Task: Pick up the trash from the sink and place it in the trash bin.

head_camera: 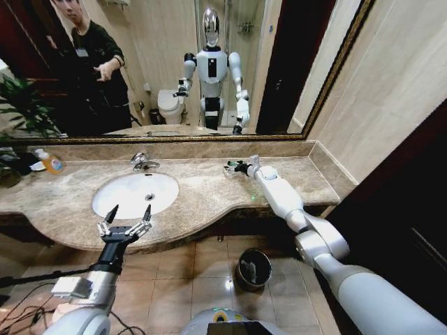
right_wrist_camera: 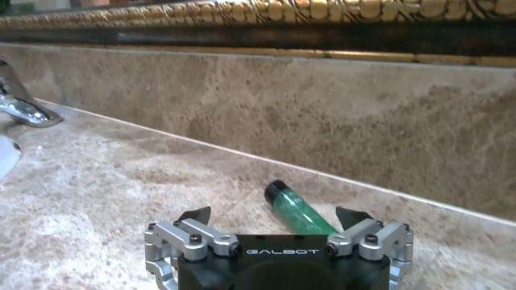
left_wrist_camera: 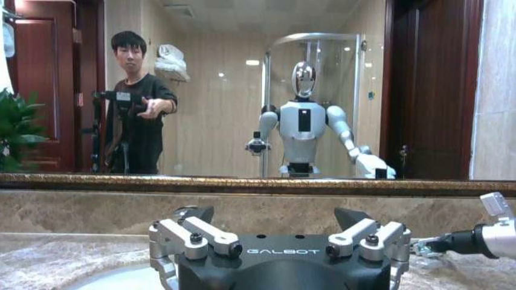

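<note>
Right tool hangs low over the marble surface, jaws spread, a small green tube lying just ahead between them, long axis angled toward the backsplash, while the left tool waits open at the sink rim.

White sink, chrome faucet, set in a mottled beige marble bench. On the bench lies a translucent green tube with a black cap. Black-and-silver left hand; black-tipped right hand on a white arm. Dark trash bin with a shiny rim on tan floor tiles. Orange-yellow bottle with a whitish top.
</note>
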Controlling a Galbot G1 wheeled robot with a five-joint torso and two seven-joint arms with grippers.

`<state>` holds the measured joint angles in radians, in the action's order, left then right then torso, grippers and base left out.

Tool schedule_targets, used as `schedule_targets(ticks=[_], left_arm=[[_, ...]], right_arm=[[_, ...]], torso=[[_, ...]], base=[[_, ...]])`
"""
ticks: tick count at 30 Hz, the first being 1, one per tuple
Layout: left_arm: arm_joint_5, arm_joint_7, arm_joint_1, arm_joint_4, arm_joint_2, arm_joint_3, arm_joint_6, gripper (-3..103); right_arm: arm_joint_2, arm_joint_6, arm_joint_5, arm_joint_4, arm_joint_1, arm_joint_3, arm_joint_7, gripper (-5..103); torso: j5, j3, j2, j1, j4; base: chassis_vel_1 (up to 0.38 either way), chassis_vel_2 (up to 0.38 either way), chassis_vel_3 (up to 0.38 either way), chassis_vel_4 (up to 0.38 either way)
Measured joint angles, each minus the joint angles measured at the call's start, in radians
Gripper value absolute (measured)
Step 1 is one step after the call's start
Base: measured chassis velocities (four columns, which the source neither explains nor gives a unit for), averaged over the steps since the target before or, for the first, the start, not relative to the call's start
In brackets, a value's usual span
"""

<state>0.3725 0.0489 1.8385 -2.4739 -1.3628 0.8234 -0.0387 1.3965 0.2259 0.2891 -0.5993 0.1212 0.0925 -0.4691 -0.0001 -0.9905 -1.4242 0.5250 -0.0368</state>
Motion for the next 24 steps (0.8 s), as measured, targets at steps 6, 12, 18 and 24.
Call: schedule_targets(ticks=[6,12,18,24], left_arm=[[0.000,0.000,0.000,0.000,0.000,0.000,0.000,100],[0.000,0.000,0.000,0.000,0.000,0.000,0.000,100],[0.000,0.000,0.000,0.000,0.000,0.000,0.000,100],[0.000,0.000,0.000,0.000,0.000,0.000,0.000,100]], right_arm=[[0.001,0.002,-0.006,0.030,-0.014,-0.005,0.002,98],[0.010,0.003,-0.007,0.036,-0.015,-0.015,0.024,77],[0.015,0.002,-0.006,0.016,-0.003,-0.022,0.042,60],[0.004,0.006,0.002,-0.025,0.015,-0.035,0.067,38]], torso=[[0.0000,0.000,0.000,0.000,0.0000],[0.0000,0.000,0.000,0.000,0.0000],[0.0000,0.000,0.000,0.000,0.0000],[0.0000,0.000,0.000,0.000,-0.0001]], base=[[0.000,0.000,0.000,0.000],[0.000,0.000,0.000,0.000],[0.000,0.000,0.000,0.000],[0.000,0.000,0.000,0.000]])
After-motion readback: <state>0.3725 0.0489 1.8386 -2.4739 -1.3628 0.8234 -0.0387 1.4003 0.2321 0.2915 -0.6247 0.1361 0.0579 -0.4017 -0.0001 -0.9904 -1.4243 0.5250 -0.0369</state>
